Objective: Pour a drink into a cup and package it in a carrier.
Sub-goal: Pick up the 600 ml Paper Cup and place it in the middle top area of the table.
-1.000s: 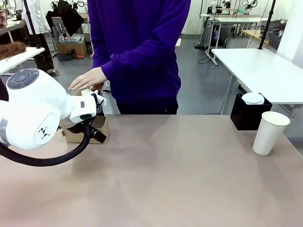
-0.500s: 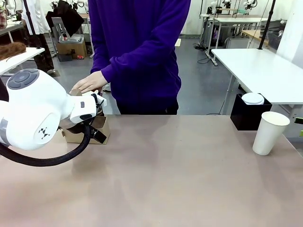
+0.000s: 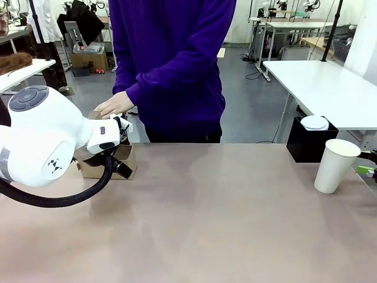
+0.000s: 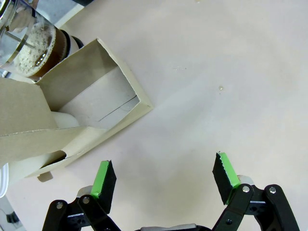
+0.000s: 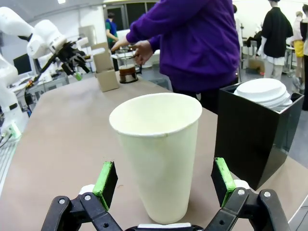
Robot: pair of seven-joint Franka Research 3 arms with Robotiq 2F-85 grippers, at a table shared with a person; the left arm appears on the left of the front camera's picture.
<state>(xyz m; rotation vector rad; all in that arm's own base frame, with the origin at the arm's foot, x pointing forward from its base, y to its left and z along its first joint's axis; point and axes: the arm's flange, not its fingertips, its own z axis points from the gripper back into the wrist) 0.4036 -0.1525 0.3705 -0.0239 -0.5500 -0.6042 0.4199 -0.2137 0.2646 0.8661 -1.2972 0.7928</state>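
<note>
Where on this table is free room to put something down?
The wide middle and near side of the table are bare, between the carrier at far left and the cup at right. Crowded: the far-left corner with carrier, pitcher and the robot's left hand; the right edge with cup and black box.

Grey floor, white table beyond

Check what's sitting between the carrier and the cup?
Nothing: in the front view the table is bare from the carrier to the cup. The black box stands farther back, beside the cup.
</note>
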